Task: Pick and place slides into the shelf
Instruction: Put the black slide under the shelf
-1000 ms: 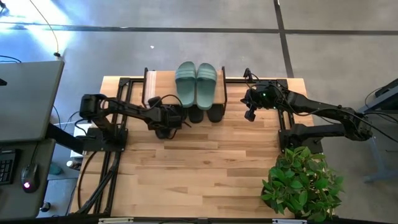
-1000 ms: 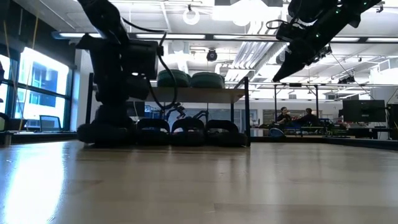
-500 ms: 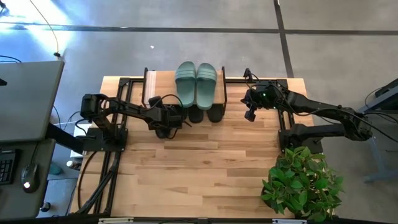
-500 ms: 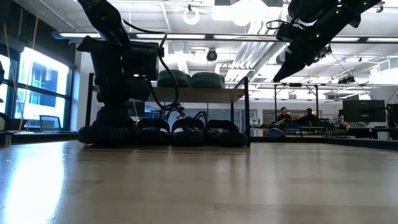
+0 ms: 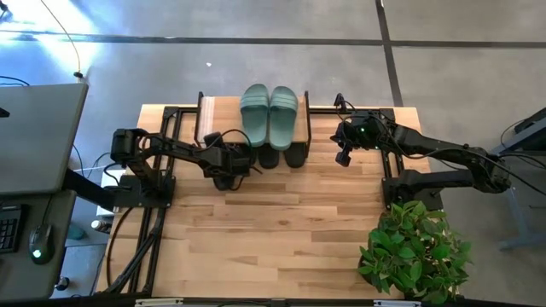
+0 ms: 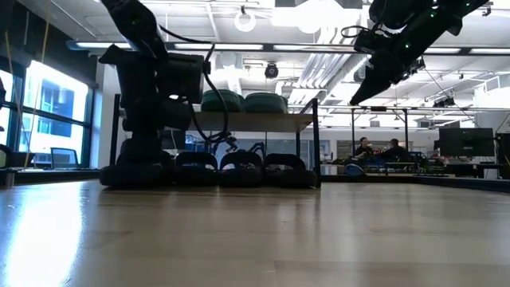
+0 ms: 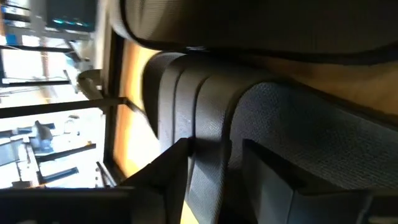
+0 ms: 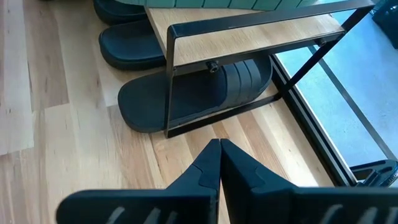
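Observation:
The shelf [image 5: 209,119] stands at the table's far edge with a sage-green pair of slides [image 5: 270,115] on its top board. Black slides [image 6: 239,169] lie on the table under it, heels toward the near side. My left gripper [image 5: 230,166] is low at the shelf's left end, over another black slide [image 6: 131,174]. It is open, with a finger [image 7: 165,177] on each side of that slide's strap. My right gripper [image 5: 345,158] hangs shut above the table, right of the shelf, and holds nothing. My left gripper comes down from above with its fingers on either side of the black slide's strap [image 7: 208,155]. I cannot tell whether they touch it. The slide lies flat on the table beside the other black slides.
A potted plant [image 5: 414,251] stands at the table's near right corner. The arm bases and black frames sit at the left [image 5: 136,179] and right [image 5: 401,179] edges. Bare wood [image 5: 273,230] lies in front of the shelf.

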Robot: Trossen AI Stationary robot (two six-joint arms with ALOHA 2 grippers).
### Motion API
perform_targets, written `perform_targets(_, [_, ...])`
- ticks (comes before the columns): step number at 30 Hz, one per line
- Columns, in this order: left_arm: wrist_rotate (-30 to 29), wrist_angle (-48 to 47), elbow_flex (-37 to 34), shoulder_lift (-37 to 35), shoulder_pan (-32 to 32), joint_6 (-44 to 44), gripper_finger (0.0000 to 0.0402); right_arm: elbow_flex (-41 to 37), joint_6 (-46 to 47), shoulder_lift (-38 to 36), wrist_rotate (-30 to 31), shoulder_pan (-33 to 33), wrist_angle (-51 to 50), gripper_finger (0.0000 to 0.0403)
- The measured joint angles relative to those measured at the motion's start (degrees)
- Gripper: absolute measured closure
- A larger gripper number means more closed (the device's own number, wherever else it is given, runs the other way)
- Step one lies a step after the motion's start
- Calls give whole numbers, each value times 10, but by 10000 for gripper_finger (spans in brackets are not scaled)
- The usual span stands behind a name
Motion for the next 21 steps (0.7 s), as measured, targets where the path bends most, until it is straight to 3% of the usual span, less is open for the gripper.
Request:
perform_targets(8, [65,-33,37,0,-10,14,241,0,0,0,0,0,0,402])
perform_targets(21, [96,-48,41,-2,-13,12,258,0,0,0,-3,0,-5,402])
